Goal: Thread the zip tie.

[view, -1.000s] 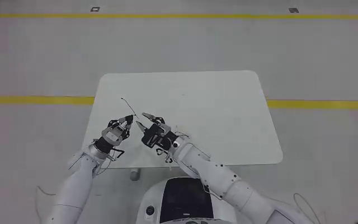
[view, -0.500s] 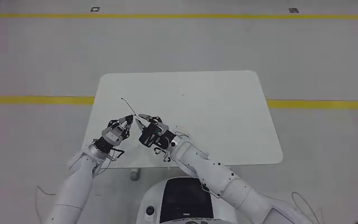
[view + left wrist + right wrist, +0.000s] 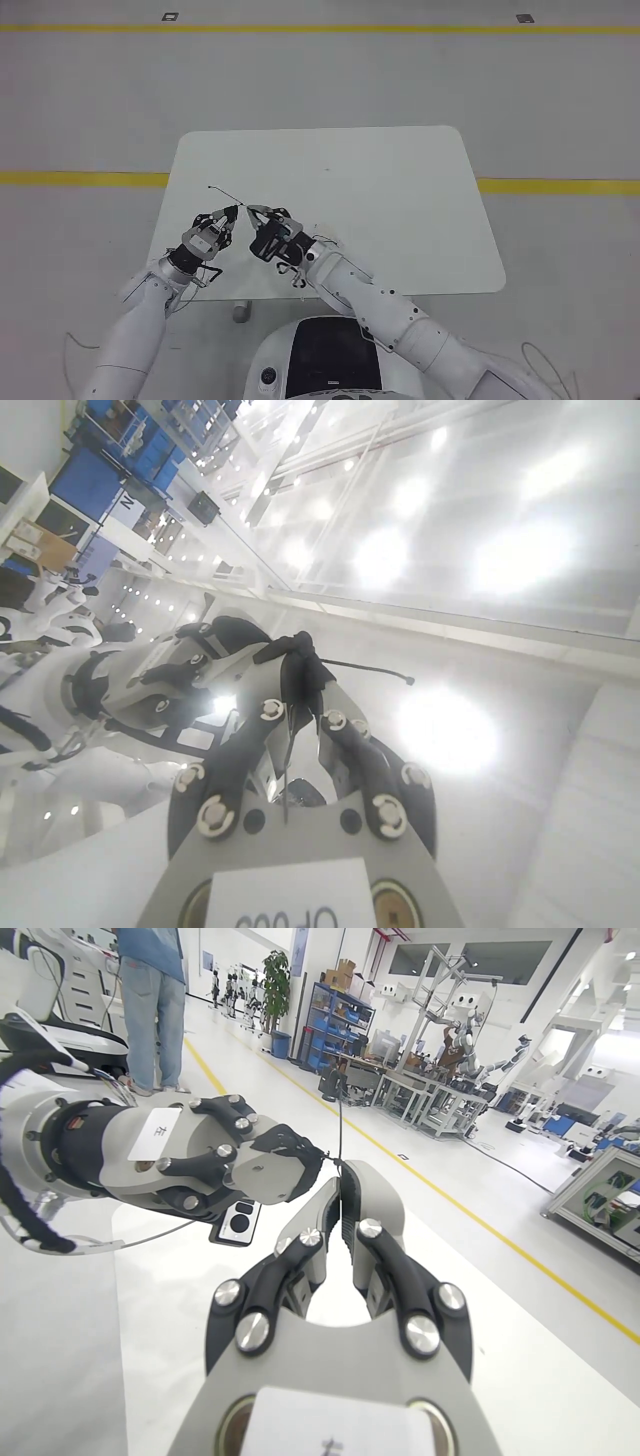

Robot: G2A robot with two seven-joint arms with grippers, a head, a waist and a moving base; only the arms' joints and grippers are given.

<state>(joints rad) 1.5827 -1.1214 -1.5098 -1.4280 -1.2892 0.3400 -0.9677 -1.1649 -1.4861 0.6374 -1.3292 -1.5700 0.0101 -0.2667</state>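
Thin black plastic zip tie (image 3: 224,195) held above white desk (image 3: 400,200), 8 o'clock region, free end toward 10 o'clock. Left end effector (image 3: 300,667) and right end effector (image 3: 341,1189) both pinch it. Judged: pulling step; next needs right end effector to draw it out to the right.
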